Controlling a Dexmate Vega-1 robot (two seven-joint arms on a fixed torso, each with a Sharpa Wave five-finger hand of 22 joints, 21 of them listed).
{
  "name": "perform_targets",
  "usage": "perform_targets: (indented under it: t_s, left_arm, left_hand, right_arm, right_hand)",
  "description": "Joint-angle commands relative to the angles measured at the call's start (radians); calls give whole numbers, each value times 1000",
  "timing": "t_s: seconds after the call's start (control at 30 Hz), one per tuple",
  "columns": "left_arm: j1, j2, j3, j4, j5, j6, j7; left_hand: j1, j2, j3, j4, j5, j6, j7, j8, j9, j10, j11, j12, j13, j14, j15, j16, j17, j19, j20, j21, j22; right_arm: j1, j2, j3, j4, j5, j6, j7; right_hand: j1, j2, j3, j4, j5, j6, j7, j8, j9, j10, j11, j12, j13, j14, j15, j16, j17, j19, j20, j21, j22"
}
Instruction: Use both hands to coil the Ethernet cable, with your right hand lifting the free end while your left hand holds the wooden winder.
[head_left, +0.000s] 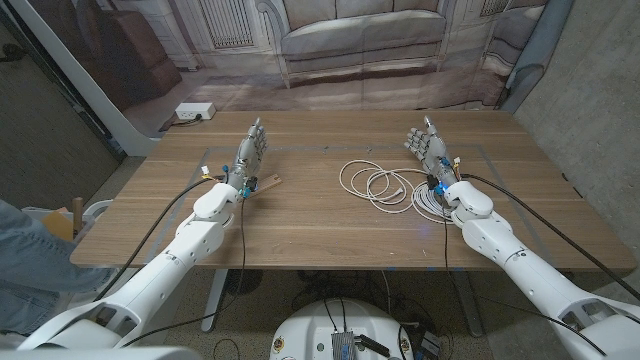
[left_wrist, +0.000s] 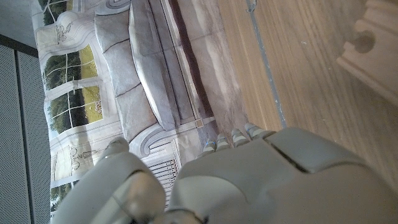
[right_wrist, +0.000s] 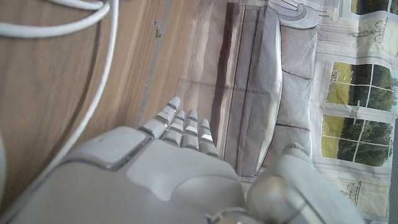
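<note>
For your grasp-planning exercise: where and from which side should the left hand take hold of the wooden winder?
Probably its long edges, from above: the wooden winder lies flat on the table just right of the open left hand, so only its sides offer purchase.

My wooden desk (head_left: 330, 235) carries the white Ethernet cable (head_left: 385, 187) in loose loops right of its middle, and the wooden winder (head_left: 268, 183) lies left of middle, well apart from the cable.

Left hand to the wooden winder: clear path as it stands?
Probably yes. The left hand is open and holds nothing, and the wooden winder lies on the table right beside it, toward the middle. Nothing sits between them; the Ethernet cable is well off by the right hand.
</note>
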Motion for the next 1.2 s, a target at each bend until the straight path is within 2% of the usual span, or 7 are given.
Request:
perform_targets:
  t_s: [0.03, 0.43, 0.73, 0.83, 1.0, 1.07, 1.2]
  left_arm:
    - [30, -3, -29, -40, -3, 15, 13]
    - [31, 47, -17, -106, 70, 52, 28]
    - [107, 143, -16, -276, 266, 157, 250]
    - [128, 172, -20, -317, 311, 195, 298]
    - [146, 209, -30, -354, 333, 240, 314]
    - [150, 243, -32, -381, 323, 286, 284]
    - [165, 270, -33, -411, 338, 328, 295]
  left_hand:
    - [11, 3, 7, -4, 9, -41, -3, 5, 5, -22, -5, 7, 1, -55, -2, 8, 5, -105, -27, 2, 5]
    - [39, 16, 15, -18, 14, -16, -4, 13, 5, 6, -9, 15, 1, -31, -3, 13, 4, -99, -24, -1, 4]
    - [111, 48, 37, -53, 14, 42, -7, 26, 5, 62, -11, 28, 1, 25, -9, 20, 3, -60, -19, 3, 4]
    - [130, 51, 40, -64, 13, 60, -7, 30, 5, 84, -11, 32, 1, 41, -9, 21, 3, -46, -18, 5, 5]
    - [167, 53, 44, -84, 8, 108, -2, 38, 5, 128, -12, 40, 1, 88, -14, 27, 2, -9, -15, 12, 6]
    - [171, 53, 44, -87, 8, 114, 0, 39, 5, 133, -10, 40, 1, 95, -12, 27, 2, -5, -13, 13, 6]
    - [184, 53, 44, -94, 5, 139, 4, 43, 5, 159, -5, 45, 1, 118, -7, 29, 2, 10, -11, 15, 6]
  right_arm:
    - [-19, 27, 19, 5, -8, 25, 12]
    - [-87, 8, 39, -89, -31, 32, -33]
    - [-122, -1, 44, -134, -39, 32, -61]
    - [-124, -5, 42, -138, -42, 30, -59]
    - [-133, -13, 42, -158, -46, 15, -73]
    - [-134, -10, 42, -159, -43, 16, -75]
    - [-135, -10, 38, -160, -46, 12, -76]
  right_hand:
    - [11, 2, 7, -1, 5, -4, 8, 3, 2, 5, 1, 3, 2, -1, 8, 5, 4, 7, -15, 4, 4]
    - [13, 4, 6, -3, 6, -5, 8, 2, 2, 5, 2, 2, 3, -3, 11, 4, 4, 5, -13, -1, 4]
    - [15, 7, 7, -4, 7, -1, 6, 3, 2, 7, 4, 3, 3, -2, 11, 4, 4, 4, -10, -4, 4]
    - [16, 10, 8, -5, 7, -1, 7, 3, 2, 6, 2, 2, 3, -2, 10, 4, 4, 9, -16, -4, 4]
    - [18, 13, 9, -6, 8, 0, 6, 4, 2, 7, 2, 3, 3, 1, 9, 5, 4, 11, -17, -5, 4]
    - [19, 14, 9, -6, 8, 1, 5, 4, 2, 9, 1, 3, 3, 2, 9, 5, 4, 12, -17, -6, 4]
    - [20, 16, 9, -7, 8, 1, 6, 4, 2, 11, 3, 4, 3, 3, 9, 5, 3, 13, -16, -7, 4]
